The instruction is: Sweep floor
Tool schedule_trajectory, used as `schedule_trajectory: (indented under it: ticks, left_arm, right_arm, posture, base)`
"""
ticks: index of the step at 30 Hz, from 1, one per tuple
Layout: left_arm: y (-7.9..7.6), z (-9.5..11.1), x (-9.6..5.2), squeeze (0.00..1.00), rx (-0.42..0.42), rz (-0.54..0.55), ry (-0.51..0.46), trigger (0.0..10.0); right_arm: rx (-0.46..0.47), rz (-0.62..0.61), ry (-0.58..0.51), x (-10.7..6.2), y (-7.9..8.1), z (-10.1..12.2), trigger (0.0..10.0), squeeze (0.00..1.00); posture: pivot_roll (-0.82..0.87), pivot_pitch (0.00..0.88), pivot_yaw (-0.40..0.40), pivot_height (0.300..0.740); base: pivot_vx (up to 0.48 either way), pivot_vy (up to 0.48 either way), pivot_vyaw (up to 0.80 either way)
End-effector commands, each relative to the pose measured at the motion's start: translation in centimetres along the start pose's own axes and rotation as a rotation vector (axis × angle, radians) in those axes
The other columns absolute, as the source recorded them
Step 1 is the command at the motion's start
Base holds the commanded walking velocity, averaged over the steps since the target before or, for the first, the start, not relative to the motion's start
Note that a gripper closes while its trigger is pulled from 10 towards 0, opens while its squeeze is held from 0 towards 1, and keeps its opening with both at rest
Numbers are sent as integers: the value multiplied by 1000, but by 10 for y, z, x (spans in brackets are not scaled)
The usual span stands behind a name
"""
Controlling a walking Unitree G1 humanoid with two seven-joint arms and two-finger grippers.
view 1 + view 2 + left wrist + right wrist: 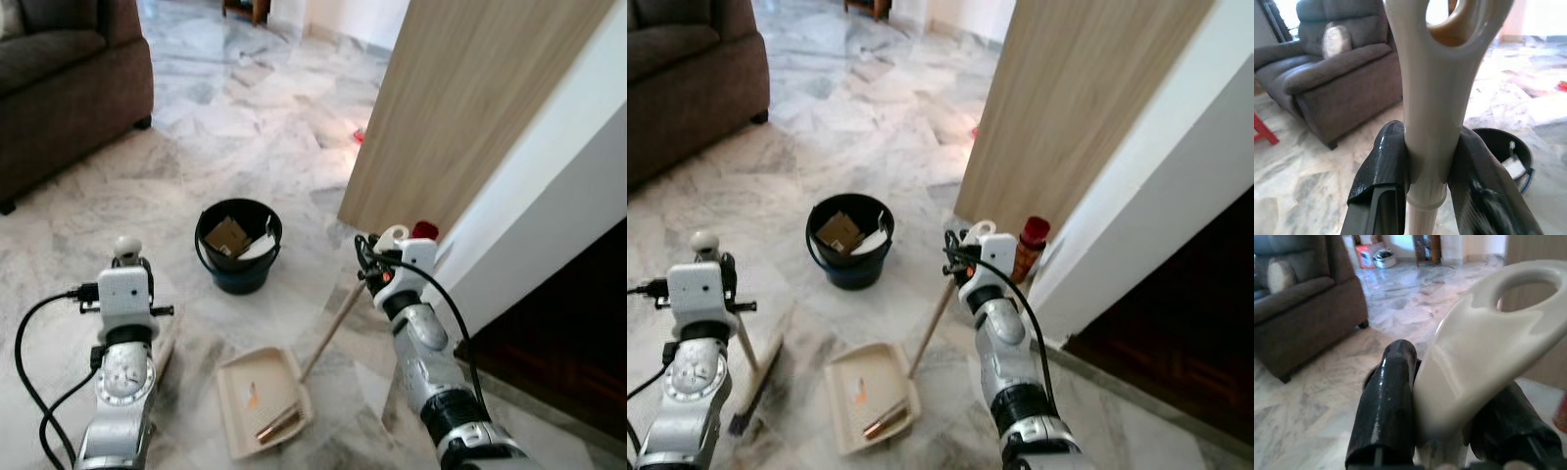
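Cream plastic is what both end effectors hold. The right end effector (1442, 431) is clamped on the looped top of the dustpan handle (933, 321), and the left end effector (1432, 191) is closed round the neck of the broom handle (1432, 112), just under its hanging loop.

The dustpan (263, 399) lies on the marble floor (245, 117) between the two arms, already carrying a few scraps. The black bucket (238, 245) stands just beyond it, with cardboard and paper inside.

The main risk, as I judge it, is spilling. The long handle leans, so a small twist of the right wrist could tip the pan and shed its load before it reaches the bucket. The smooth handles could also turn within the fingers. On the right, the wooden door (460, 108) and a red-capped object (1030, 245) stand near the arm, and a wide swing could strike them.

Both silver forearms reach forward and down, wrists raised. The broom head (756, 384) rests on the floor beside the left arm.
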State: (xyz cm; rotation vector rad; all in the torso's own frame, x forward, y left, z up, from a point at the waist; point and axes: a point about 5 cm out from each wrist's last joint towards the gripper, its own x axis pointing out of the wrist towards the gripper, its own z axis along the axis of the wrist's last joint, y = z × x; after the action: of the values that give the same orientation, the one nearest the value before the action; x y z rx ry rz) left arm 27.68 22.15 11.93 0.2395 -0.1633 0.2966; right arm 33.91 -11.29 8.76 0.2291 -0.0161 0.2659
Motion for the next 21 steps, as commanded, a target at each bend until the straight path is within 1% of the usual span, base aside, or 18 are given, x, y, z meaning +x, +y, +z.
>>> schedule_trajectory:
  ticks: [1, 7, 10, 16, 21]
  left_arm:
    - [-11, 7, 0, 0, -23, -49, -35, 10000]
    - [-12, 7, 0, 0, -48, -49, -24, 10000]
    - [-12, 6, 0, 0, -53, -47, -20, 10000]
    - [-12, 6, 0, 0, -55, -51, -19, 10000]
    - [-12, 6, 0, 0, -59, -55, -19, 10000]
  right_arm:
    - [0, -22, -50, 3, -6, 12, 10000, 0]
    - [-8, -46, -51, 3, -9, 12, 10000, 0]
    - [0, -74, -45, 3, -13, 12, 10000, 0]
    - [2, -72, -39, 3, -13, 12, 10000, 0]
    - [-1, -74, -50, 3, -12, 13, 10000, 0]
  posture:
    - [208, 107, -119, 740]
    - [206, 107, -119, 740]
    - [205, 107, -120, 740]
    - [206, 108, -120, 740]
    - [206, 106, -118, 740]
  base:
    - [0, 0, 0]
    - [0, 0, 0]
    - [0, 361, 0]
    - [0, 475, -498]
    - [0, 480, 0]
